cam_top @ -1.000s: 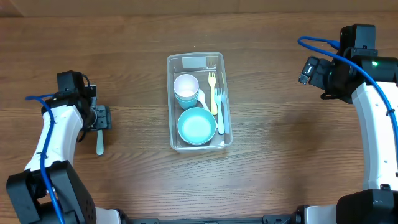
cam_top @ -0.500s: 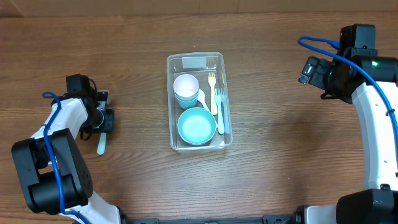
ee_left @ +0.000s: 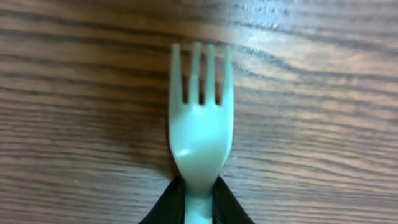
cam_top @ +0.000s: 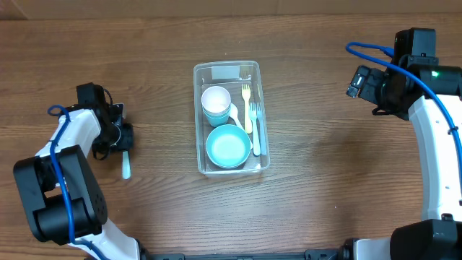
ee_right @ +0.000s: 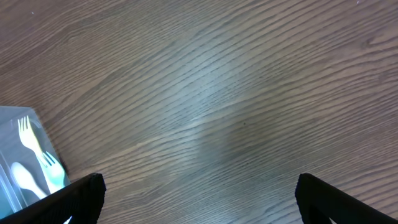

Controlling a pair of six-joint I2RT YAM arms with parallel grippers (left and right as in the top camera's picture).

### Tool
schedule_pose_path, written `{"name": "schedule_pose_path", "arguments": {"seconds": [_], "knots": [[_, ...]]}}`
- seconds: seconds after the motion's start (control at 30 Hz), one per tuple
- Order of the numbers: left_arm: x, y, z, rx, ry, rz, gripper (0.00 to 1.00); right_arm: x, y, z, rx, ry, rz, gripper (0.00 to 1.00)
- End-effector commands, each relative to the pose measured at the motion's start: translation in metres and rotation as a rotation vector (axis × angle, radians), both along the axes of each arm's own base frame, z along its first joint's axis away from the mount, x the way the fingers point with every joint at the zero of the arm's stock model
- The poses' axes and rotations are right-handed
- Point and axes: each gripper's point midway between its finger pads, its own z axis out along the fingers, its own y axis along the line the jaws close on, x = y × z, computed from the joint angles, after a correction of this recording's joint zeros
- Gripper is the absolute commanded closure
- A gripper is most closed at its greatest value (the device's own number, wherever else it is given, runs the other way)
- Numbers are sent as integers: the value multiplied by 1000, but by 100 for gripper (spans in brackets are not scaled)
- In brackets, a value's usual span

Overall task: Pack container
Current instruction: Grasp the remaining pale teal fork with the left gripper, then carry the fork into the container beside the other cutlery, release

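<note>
Teal bowl (cam_top: 228, 146), white cup (cam_top: 216, 98), yellow fork (cam_top: 247, 107), wood-grain table (cam_top: 325, 180).

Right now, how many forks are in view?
3. A yellow fork and a teal fork lie in the container; a second teal fork is held by the left gripper. More may be hidden under the bowls.

Table (cam_top: 325, 180) was wooden, dark brown, with fine wavy grain running from left side of table to right side. Surface looked smooth, slightly glossy. Along far edge of table was narrow strip (cam_top: 144, 7) of lighter tan colour; floor or other surface, could not tell. Light was soft and even. Broad pale sheen lay on table wood in middle of right wrist view; smaller pale patch lay on table wood at upper right of left wrist view. Shadows on table were faint, with soft edges.
</note>
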Motion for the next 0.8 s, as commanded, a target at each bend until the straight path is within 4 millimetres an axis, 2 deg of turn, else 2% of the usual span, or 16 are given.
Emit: {"name": "schedule_pose_path", "arguments": {"seconds": [0.0,0.1,0.2,0.3,0.33,0.43,0.57,0.67,0.77], "knots": [[12,-2,7,-28,-17,26,92,3,-1,8,-5,-25,-3,0],[9,-3,7,-31,-6,26,91,3,-1,8,-5,-25,-3,0],[15,-2,12,-31,-20,45,91,3,-1,8,-5,-25,-3,0],[29,-7,28,-76,-53,84,90,3,-1,8,-5,-25,-3,0],[40,-15,42,-137,-80,115,90,3,-1,8,-5,-25,-3,0],[57,-31,69,-233,-119,149,92,3,-1,8,-5,-25,-3,0],[77,-65,103,-265,-151,104,93,3,-1,8,-5,-25,-3,0],[89,-106,124,-281,-176,52,92,3,-1,8,-5,-25,-3,0],[99,-155,147,-309,-216,4,91,3,-1,8,-5,-25,-3,0]]}}
